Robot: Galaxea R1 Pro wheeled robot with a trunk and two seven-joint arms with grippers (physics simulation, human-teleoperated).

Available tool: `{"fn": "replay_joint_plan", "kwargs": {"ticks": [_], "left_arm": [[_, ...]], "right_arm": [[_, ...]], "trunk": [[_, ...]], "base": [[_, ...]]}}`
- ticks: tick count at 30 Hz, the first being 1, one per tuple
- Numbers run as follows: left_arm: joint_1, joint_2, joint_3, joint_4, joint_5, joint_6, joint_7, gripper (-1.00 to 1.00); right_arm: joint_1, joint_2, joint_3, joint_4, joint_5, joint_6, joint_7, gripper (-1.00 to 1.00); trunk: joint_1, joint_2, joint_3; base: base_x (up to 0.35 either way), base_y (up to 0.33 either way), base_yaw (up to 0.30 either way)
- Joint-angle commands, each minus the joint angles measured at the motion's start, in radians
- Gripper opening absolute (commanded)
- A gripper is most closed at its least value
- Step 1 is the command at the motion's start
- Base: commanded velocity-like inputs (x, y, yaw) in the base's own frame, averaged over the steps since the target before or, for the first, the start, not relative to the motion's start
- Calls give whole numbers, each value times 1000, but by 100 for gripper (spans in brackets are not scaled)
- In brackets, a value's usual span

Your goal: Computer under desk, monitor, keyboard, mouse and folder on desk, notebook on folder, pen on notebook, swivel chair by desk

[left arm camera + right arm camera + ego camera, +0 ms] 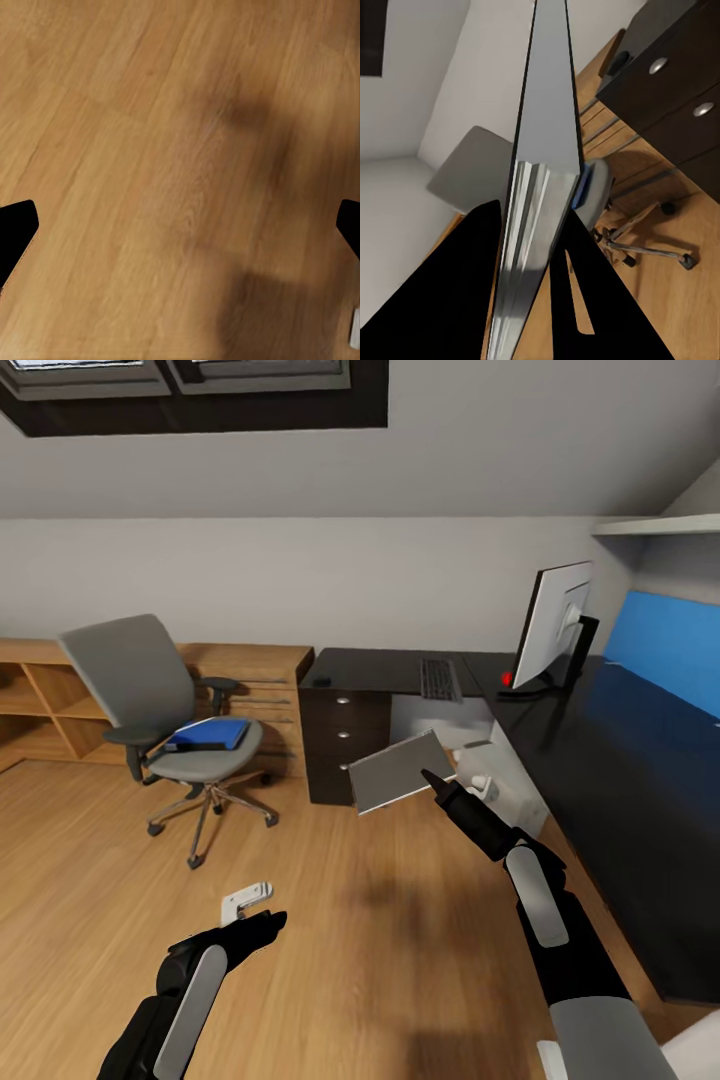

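The right end effector (432,778) is clamped on a thin grey-covered slab with white page edges, which I take to be the notebook (402,771). It is pinched by one edge and held tilted in the air, clear of the floor, short of the desk (400,668). In the right wrist view the two black fingers (450,285) press either face of it, edge-on. That carry height suits lifting it over the glossy black tabletop later.

The left end effector (262,926) hangs low over the wooden floor (100,880), its tips spread wide and holding nothing, probably kept free for the folder.

The blue folder (208,735) lies on the seat of the swivel chair (150,680), well left of the desk. On the tabletop sit the keyboard (438,678) and, to its right, the monitor (552,622). A small white object (245,900) sits at the left end effector; I cannot tell what it is.
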Motion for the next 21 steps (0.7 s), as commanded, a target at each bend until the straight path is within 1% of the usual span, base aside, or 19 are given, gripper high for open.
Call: {"fn": "replay_joint_plan", "kwargs": {"ticks": [1, 8, 14, 21], "left_arm": [[-1, 0, -1, -1, 10, 2, 10, 100], [0, 0, -1, -1, 10, 1, 11, 100], [0, 0, -1, -1, 10, 1, 10, 100], [0, -1, -2, -1, 10, 1, 10, 100]], "right_arm": [[-1, 1, -3, 0, -5, 9, 2, -100], [-1, -1, -3, 0, -6, 10, 6, -100], [-1, -3, -3, 0, -6, 11, 7, -100], [-1, -3, -4, 1, -7, 11, 7, -100]], "trunk": [[0, 0, 1], [0, 0, 11], [0, 0, 13], [-26, 49, 36]], "base": [[290, 109, -2], [311, 128, 0], [318, 105, 0], [325, 30, 0]]}}
